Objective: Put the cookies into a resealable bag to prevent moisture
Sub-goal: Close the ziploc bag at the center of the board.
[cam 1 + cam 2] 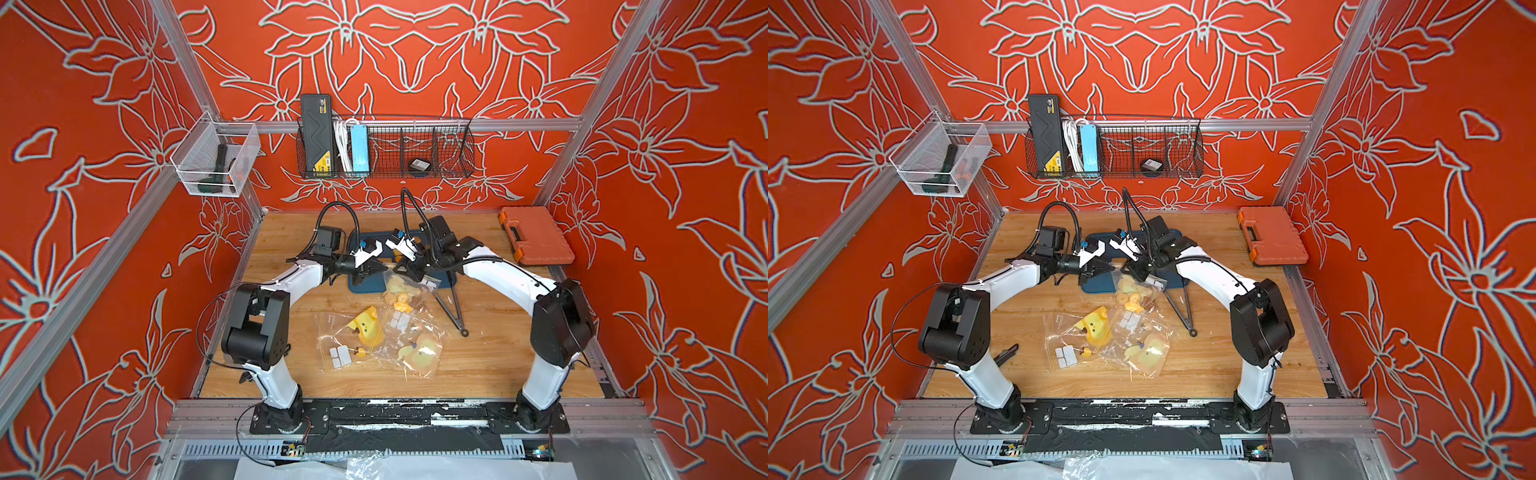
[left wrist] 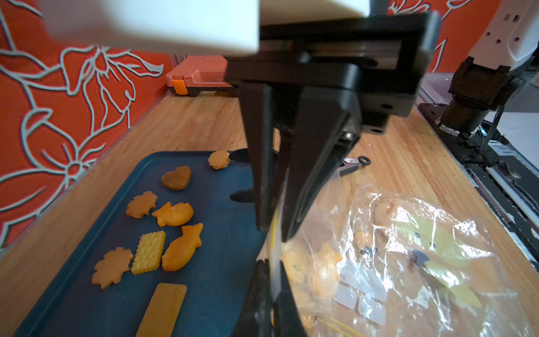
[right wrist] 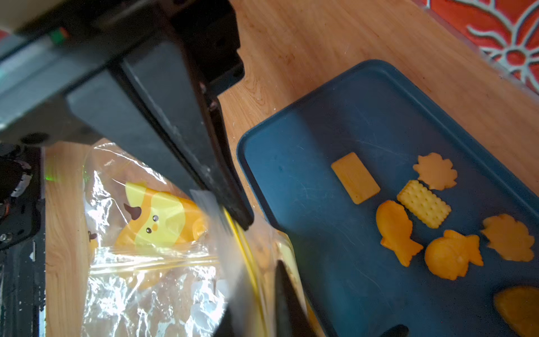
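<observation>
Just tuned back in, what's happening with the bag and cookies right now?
The left pincer and the right pincer are both shut on the top edge of one clear plastic zip bag, holding it beside the dark blue tray. Several small orange and yellow cookies lie on the tray; a few are already inside the bag.

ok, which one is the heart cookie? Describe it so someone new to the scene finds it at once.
Start at the wooden table and find the dark blue tray lying toward its far side, near the middle. Among the cookies on that tray, the heart cookie lies beside a flower-shaped one. It is the only brown piece and the only heart there; its neighbours are orange or yellow.
</observation>
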{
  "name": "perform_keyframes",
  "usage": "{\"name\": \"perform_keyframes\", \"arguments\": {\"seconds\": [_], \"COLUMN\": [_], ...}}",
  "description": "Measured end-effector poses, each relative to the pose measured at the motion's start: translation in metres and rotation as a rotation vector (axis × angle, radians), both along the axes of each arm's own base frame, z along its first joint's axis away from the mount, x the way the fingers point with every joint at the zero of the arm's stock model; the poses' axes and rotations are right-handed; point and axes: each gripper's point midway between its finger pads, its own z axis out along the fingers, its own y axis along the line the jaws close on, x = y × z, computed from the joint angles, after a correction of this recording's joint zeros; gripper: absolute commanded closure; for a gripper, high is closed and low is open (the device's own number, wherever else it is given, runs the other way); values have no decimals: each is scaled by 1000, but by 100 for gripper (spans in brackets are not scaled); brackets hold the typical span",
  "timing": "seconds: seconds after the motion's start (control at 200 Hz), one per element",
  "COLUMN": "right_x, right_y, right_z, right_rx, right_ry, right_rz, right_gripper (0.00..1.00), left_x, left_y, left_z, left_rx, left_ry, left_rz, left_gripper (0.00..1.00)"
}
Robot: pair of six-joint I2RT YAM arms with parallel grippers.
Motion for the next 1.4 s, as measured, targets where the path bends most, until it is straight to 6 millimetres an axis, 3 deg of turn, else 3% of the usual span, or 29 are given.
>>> {"name": "perform_keyframes", "arguments": {"seconds": [0.035, 0.055, 0.075, 0.165, 0.21, 0.24, 0.265, 0.305, 0.405, 0.445, 0.48, 0.591, 0.636, 0.661, 0.701, 0.731, 0.836, 0.886, 0.911, 0.961, 0.986, 1.071, 1.146, 1.181, 1.241, 1.256, 1.286, 1.376, 1.396], "right_x": [-1, -1, 0, 1, 1, 1, 1, 3, 4, 4, 4, 4, 4, 5, 7, 9, 7, 7, 7, 8, 8, 8, 9, 9, 8, 8, 8, 5, 4], "right_y": [0, 1, 1, 4, 4, 4, 4, 5, 7, 7, 7, 7, 6, 6, 5, 4, -1, -3, -4, -10, -13, -22, -27, -31, -34, -35, -37, -43, -45], "right_z": [0, 0, 1, 3, 4, 4, 4, 6, 8, 8, 8, 8, 7, 7, 6, 5, -3, -4, -4, -6, -7, -7, -6, -5, -4, -4, -3, -3, -3], "right_rx": [1, 5, 8, 22, 24, 25, 27, 33, 43, 42, 42, 41, 38, 34, 29, 24, 3, -2, -7, -22, -28, -38, -42, -45, -47, -45, -49, -53, -52], "right_ry": [2, 8, 4, -2, 0, 4, 2, -5, -14, -14, -14, -13, -14, -16, -25, -38, -38, -40, -45, -64, -69, -70, -83, -88, -89, -84, -95, -102, -100], "right_rz": [2, -3, 0, 1, 1, -2, -3, -6, -5, -4, -3, -6, -6, -11, -20, -26, -42, -48, -52, -71, -78, -106, -124, -129, -135, -145, -145, -159, -163], "right_gripper": [71, 78, 100, 100, 69, 64, 70, 100, 100, 86, 100, 100, 72, 69, 80, 100, 100, 67, 67, 91, 94, 61, 100, 98, 71, 72, 100, 100, 89], "left_x": [0, 0, 0, 0, 0, 0, 0, 0, 0, 0, 0, 0, 0, 0, 0, 0, 1, 1, 1, 1, 1, 1, 1, 1, 2, 1, 1, 2, 2], "left_y": [0, 0, 0, 0, 0, 0, 0, 0, 0, 0, 0, 0, 1, 1, 1, 1, 1, 1, 1, 1, 1, 1, 1, 1, 1, 1, 1, 1, 1], "left_z": [0, 0, 0, 0, 0, 0, 0, -1, -1, -1, -1, -1, -1, -1, -1, -1, -3, -4, -4, -4, -4, -4, -4, -4, -4, -4, -4, -4, -4], "left_rx": [0, 0, 0, 0, 0, 0, 0, 0, 1, 2, 2, 3, 4, 4, 4, 4, 9, 11, 11, 11, 11, 11, 12, 12, 12, 12, 12, 12, 12], "left_ry": [0, 0, 0, 0, 0, 0, 1, 3, 1, 4, 5, 4, 5, 5, 5, 5, 6, 10, 11, 11, 11, 11, 11, 11, 11, 11, 12, 12, 12], "left_rz": [0, 0, 0, -1, 0, 0, 0, 0, 0, 1, 1, 1, 2, 2, 2, 2, 7, 8, 8, 8, 8, 9, 9, 10, 10, 10, 11, 11, 11], "left_gripper": [100, 100, 100, 100, 100, 100, 100, 100, 100, 100, 100, 100, 100, 100, 100, 100, 100, 100, 100, 100, 100, 100, 100, 100, 100, 100, 100, 100, 100]}}
